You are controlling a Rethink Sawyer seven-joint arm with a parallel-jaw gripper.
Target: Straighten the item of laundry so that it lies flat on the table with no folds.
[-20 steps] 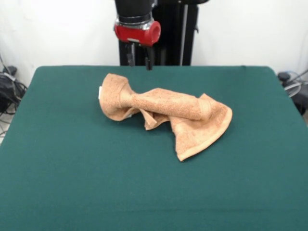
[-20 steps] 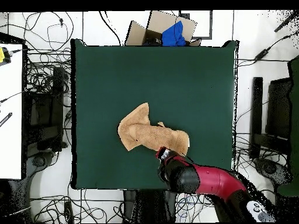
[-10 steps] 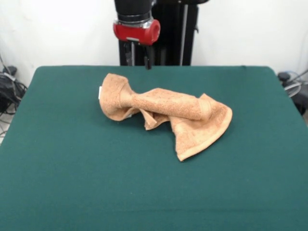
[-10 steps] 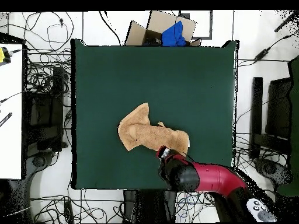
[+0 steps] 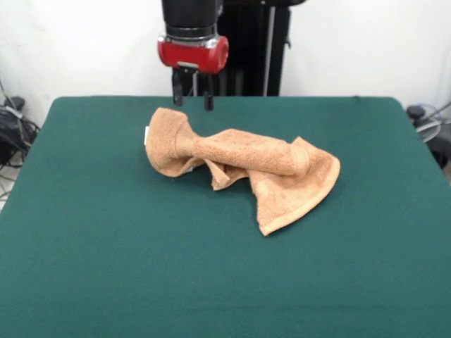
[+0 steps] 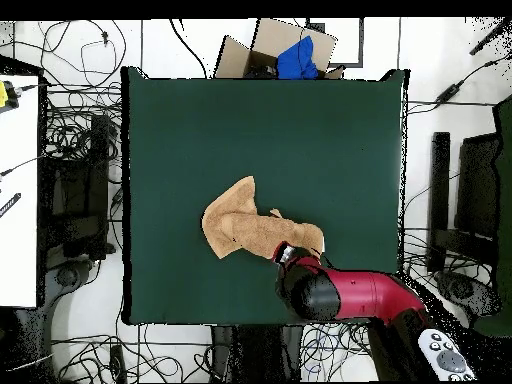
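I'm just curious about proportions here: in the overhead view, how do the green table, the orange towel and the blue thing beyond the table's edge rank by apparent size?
Largest to smallest:
1. Table, by far.
2. Towel, crumpled, covering a small patch of it.
3. Blue thing, smallest; partly hidden in a cardboard box, so its full size is unsure.

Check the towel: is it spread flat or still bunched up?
Bunched. The towel is twisted into a roll across its middle, with folded layers at both ends, on the table. The gripper is above it, open.

The arm [image 6: 345, 297] hides the towel's [image 6: 250, 228] corner overhead.
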